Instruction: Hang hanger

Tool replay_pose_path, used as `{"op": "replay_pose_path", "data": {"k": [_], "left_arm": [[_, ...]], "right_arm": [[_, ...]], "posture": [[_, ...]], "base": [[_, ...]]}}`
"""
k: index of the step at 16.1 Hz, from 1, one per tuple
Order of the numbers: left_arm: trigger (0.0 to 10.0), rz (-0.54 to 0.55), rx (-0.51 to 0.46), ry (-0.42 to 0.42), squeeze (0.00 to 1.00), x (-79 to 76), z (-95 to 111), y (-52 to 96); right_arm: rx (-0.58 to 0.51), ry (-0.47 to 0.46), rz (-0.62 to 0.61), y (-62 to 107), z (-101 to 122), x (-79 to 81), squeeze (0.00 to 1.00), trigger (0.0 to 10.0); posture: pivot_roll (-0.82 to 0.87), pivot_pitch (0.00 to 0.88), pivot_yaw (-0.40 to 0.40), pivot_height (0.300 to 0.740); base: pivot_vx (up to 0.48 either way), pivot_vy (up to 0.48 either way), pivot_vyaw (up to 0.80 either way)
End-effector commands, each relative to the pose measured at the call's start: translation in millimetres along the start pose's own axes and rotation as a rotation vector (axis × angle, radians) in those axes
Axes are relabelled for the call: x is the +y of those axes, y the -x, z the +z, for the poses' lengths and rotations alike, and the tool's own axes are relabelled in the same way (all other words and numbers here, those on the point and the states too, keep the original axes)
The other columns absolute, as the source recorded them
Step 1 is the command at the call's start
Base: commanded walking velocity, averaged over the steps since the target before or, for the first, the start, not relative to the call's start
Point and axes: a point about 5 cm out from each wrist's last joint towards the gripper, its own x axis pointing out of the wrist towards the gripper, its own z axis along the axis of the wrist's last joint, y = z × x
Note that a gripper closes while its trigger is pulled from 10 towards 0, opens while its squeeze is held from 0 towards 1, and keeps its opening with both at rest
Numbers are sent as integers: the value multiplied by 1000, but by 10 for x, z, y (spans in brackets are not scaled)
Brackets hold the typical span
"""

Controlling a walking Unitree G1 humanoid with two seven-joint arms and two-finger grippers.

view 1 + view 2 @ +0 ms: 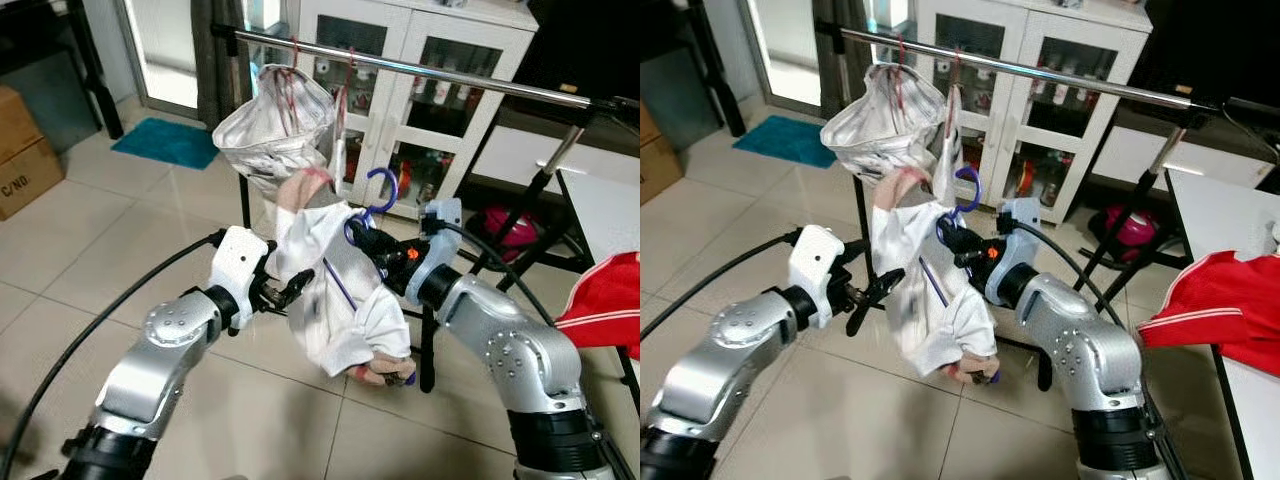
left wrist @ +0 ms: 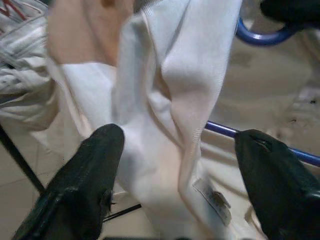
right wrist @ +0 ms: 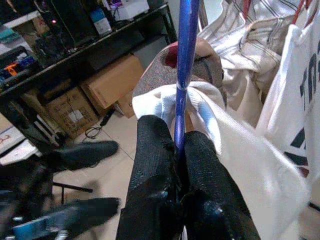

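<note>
Head pair looks down from above; each wrist camera sits close along its own pincer.

Both eye views face forward and down over the two silver arms, sharing the clothes rail (image 1: 420,72), the white garment (image 1: 335,290) and the tiled floor (image 1: 120,230), slightly offset sideways. The left wrist view looks along the left pincer (image 2: 175,165), very near the white cloth. The right wrist view looks along the right pincer (image 3: 180,150), up the blue hanger (image 3: 186,55), towards the room behind.

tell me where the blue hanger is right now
The blue hanger is mid-scene, below the metal rail, pinched at its neck by the right hand, with a white garment draped on it.
</note>
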Motion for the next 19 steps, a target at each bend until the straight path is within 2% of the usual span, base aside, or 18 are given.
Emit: {"op": "replay_pose_path", "data": {"k": [1, 4, 10, 13, 18, 19], "left_arm": [[0, -32, -8, -25, 0, -30, -1, -67], [0, -32, -18, -23, 0, 16, -33, -166], [0, -55, -45, -24, 0, 49, -66, -242], [0, -66, -57, -39, 0, 13, -42, -235], [0, -52, -73, -16, 0, -60, -54, -124], [0, -43, -75, -2, 0, -63, -59, -110]], "right_arm": [[-33, 5, 30, 34, 87, 37, 0, 10000], [-41, 2, 49, 50, 123, 58, 0, 10000], [-46, 4, 103, 117, 191, 120, 0, 10000], [-48, 2, 89, 120, 197, 104, 0, 10000], [-36, -13, 73, 142, 157, 80, 0, 10000], [-34, -16, 79, 146, 149, 82, 0, 6392]], "posture": [[-50, 0, -77, 740], [-64, 0, -80, 740], [-82, 0, -80, 740], [-79, 0, -79, 740], [-67, 0, -90, 740], [-63, 0, -93, 740]], "base": [[0, 0, 0], [0, 0, 0], [0, 0, 0], [0, 0, 0], [0, 0, 0], [0, 0, 0]]}}
